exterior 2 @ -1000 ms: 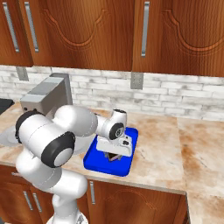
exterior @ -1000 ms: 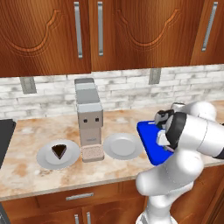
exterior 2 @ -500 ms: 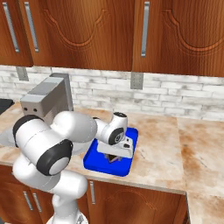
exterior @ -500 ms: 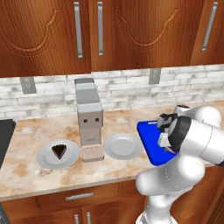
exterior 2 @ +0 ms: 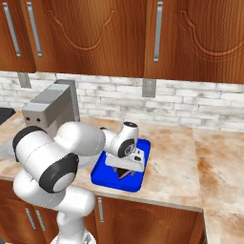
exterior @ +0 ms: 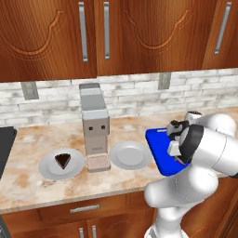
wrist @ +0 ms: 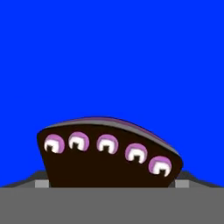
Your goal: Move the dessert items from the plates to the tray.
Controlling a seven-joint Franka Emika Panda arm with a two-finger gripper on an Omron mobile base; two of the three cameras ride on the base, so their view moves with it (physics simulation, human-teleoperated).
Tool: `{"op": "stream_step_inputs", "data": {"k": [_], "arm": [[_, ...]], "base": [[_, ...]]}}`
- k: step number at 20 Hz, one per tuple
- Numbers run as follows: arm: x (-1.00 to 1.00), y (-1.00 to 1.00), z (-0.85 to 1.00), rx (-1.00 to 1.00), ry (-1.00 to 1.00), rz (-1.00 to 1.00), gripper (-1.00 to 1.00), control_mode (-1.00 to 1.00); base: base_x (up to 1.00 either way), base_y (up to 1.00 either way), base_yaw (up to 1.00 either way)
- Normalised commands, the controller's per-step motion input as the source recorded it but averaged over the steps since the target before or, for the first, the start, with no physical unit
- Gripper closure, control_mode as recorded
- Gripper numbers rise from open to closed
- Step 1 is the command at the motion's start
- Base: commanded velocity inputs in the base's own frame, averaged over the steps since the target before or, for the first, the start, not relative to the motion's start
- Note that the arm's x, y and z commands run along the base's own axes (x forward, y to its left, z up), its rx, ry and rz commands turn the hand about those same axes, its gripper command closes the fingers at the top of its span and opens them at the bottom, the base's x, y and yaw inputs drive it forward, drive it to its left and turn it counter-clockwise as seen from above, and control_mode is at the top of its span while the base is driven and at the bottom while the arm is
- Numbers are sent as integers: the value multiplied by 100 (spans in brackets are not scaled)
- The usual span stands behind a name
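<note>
One dark cake slice (wrist: 105, 166), a dessert item with pale dots along its top, lies on the bright blue tray (wrist: 109, 57). My gripper (wrist: 111, 182) stands open low over it, a fingertip on each side of the slice. In the right base view the gripper (exterior 2: 125, 171) is down on the tray (exterior 2: 106, 175) at the counter's front edge. A second dark cake slice (exterior: 62, 160) sits on the left plate (exterior: 48, 170). The other plate (exterior: 130, 155) beside the tray (exterior: 157, 143) holds nothing.
A grey boxy appliance (exterior: 94, 124) stands between the two plates, against the brick backsplash. A dark stovetop edge (exterior: 3, 151) shows at the far left. Wooden cabinets hang above. Bare marble counter (exterior 2: 209, 157) stretches to the right of the tray.
The jaws have spread apart from around the cake slice, which now rests on the tray. The hand has sunk slightly toward the tray; the plates have not moved.
</note>
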Motion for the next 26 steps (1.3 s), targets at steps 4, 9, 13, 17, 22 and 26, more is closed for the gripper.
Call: {"op": "stream_step_inputs", "data": {"k": [4, 9, 13, 17, 22, 26], "arm": [[-1, 10, 27, 0, 0, 0, -100, -100], [-31, 55, 50, -2, -13, 0, -100, -100], [-41, 88, 57, -4, -16, 0, -100, -100], [-45, 100, 43, -6, -13, 0, -100, -100], [-36, 100, 28, -6, 0, 0, -100, -100], [-28, 100, 33, -3, 0, 0, -100, -100]], "base": [[0, 0, 0], [0, 0, 0], [0, 0, 0], [0, 0, 0], [0, 0, 0], [0, 0, 0]]}}
